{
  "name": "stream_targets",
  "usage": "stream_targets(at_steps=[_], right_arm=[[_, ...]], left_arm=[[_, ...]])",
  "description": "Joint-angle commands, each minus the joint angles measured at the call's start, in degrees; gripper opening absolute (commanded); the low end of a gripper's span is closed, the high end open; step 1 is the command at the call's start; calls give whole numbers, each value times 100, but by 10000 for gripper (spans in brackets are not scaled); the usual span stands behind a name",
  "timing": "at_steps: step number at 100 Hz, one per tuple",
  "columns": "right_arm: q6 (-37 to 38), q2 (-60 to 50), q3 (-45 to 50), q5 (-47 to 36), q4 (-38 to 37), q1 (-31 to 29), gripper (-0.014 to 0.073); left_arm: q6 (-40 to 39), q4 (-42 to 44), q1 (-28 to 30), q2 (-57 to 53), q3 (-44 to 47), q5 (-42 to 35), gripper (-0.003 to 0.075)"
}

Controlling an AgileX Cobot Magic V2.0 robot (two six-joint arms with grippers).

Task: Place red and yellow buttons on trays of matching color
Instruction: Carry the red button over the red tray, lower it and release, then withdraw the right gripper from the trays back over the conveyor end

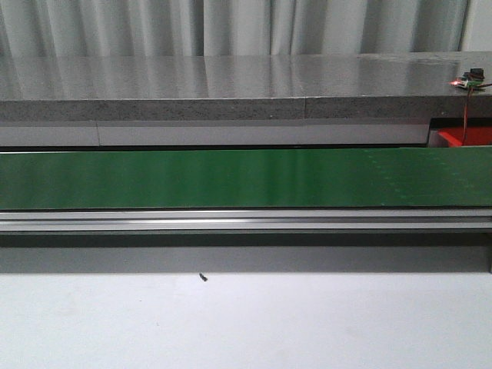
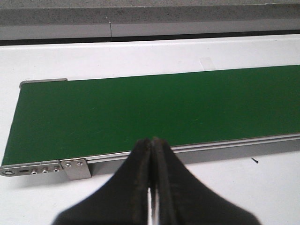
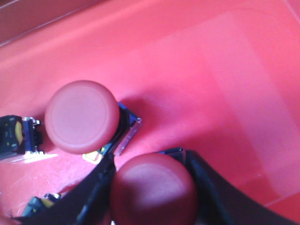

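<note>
Right gripper (image 3: pixel 152 187) sits low over the red tray (image 3: pixel 225 70), its dark fingers (image 3: pixel 91 187) standing on either side of a red button (image 3: pixel 153 190); the cap fills the gap between them and they look closed onto it, so it reads as held, though actual contact at the pads is hidden under the cap. Judgement: the step in hand is the drop-off of a red button into the matching tray, late in that step, since the button is already down near the tray floor. Next move calls for opening the jaws just enough to let go, then lifting straight up so the fingers do not catch the neighbour. That neighbour is a second red button (image 3: pixel 82 117), lying in the tray just beside the held one, cap up with its metal base showing underneath. More button hardware with yellow-marked housing (image 3: pixel 16 136) shows at the edge of the right wrist view, too cropped to say what colour cap it carries. No yellow tray and no yellow button cap are visible in any view. Left gripper (image 2: pixel 152 180) hangs over the near edge of the green conveyor belt (image 2: pixel 154 110) with its jaws pressed together and nothing between them. In the front view the belt carries nothing, and only a corner of the red tray (image 1: pixel 465 138) shows at the far right behind it. The white desk (image 1: pixel 246 323) in front holds nothing but a small dark speck (image 1: pixel 203 277).
</note>
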Motion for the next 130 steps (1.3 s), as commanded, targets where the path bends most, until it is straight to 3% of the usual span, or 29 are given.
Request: stream_targets(at_steps=[1, 9, 15, 26, 36, 53, 65, 74, 88, 130], right_arm=[[-10, -239, -246, -184, 95, -38, 42], [-10, -212, -246, -149, 95, -38, 148], [-10, -212, -239, -144, 95, -38, 317], [-10, -226, -239, -175, 95, -38, 535], [-10, -291, -239, -169, 53, -38, 578], [-10, -604, -227, -69, -118, -38, 528], [-10, -966, -165, 80, -416, 33, 422], [-10, -1331, -19, 67, -638, 153, 270], [-10, -1859, 316, -10, -961, 529, -117], [116, -3271, 1463, -194, -966, 1909, -117]], left_arm=[[-26, -122, -53, 12, -151, -383, -20], [-26, -122, -53, 12, -151, -383, -20], [-26, -122, -53, 12, -151, -383, -20], [-26, -122, -53, 12, -151, -383, -20], [-26, -122, -53, 12, -151, -383, -20], [-26, -122, -53, 12, -151, -383, -20], [-26, -122, -53, 12, -151, -383, -20], [-26, -122, -53, 12, -151, -383, -20], [-26, -122, -53, 12, -151, -383, -20], [-26, -122, -53, 12, -151, -383, -20]])
